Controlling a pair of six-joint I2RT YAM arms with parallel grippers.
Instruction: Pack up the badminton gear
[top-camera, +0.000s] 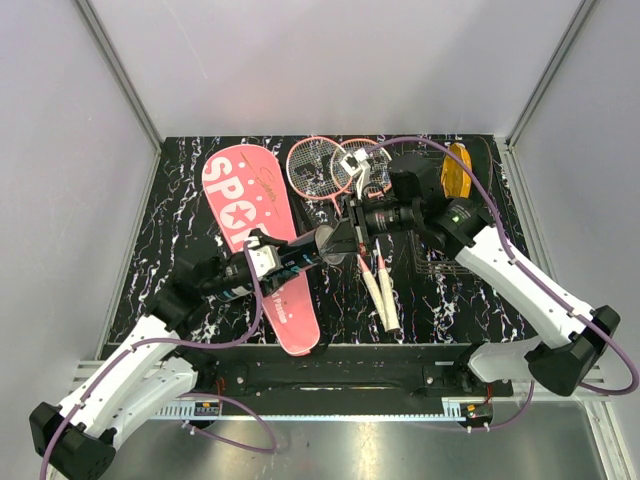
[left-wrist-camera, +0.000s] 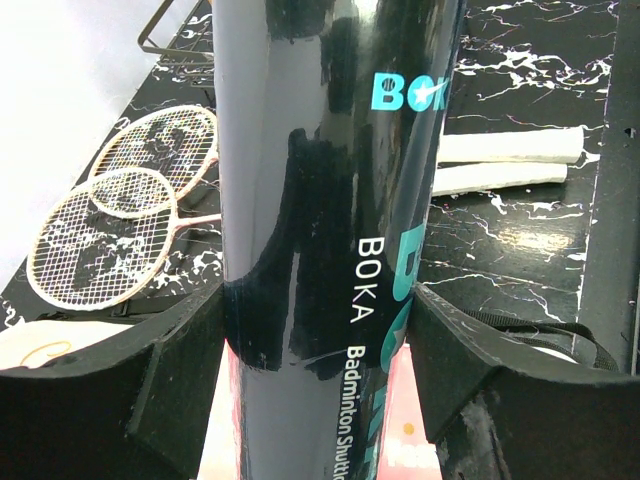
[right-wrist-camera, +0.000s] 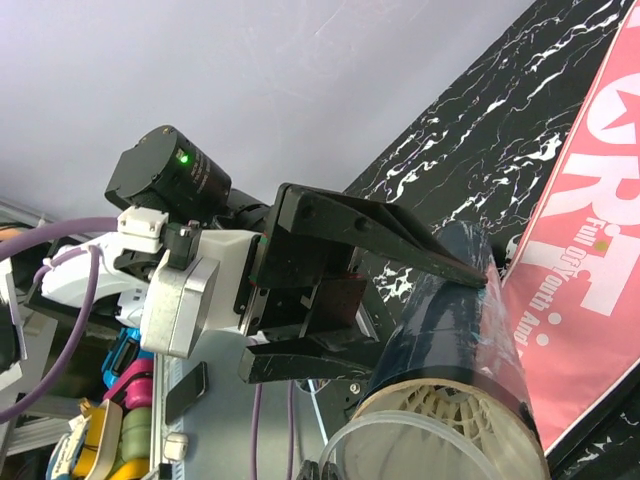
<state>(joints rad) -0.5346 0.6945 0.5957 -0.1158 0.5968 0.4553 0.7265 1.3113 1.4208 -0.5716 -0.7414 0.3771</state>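
I have the glossy black tube lettered "BOKA" clamped in the left end effector, its black pads pressed against both flanks of the barrel. The tube lies roughly level over the near half of the long pink cover lettered "SPORT", with its open mouth turned toward the right end effector, which sits just at that mouth. The right one is clenched. From the right wrist I look straight into the mouth and see a white feather shuttlecock seated inside the rim. The two pink-framed rackets overlap near the back edge of the black marbled tabletop. Their white handles run side by side toward me, ending close to the front edge. The cover's near tip reaches that front edge as well. A yellow oval disc lies by the back right corner. Bare marble shows in a strip between the cover and the left edge, and in a wider patch to the right of the handles.
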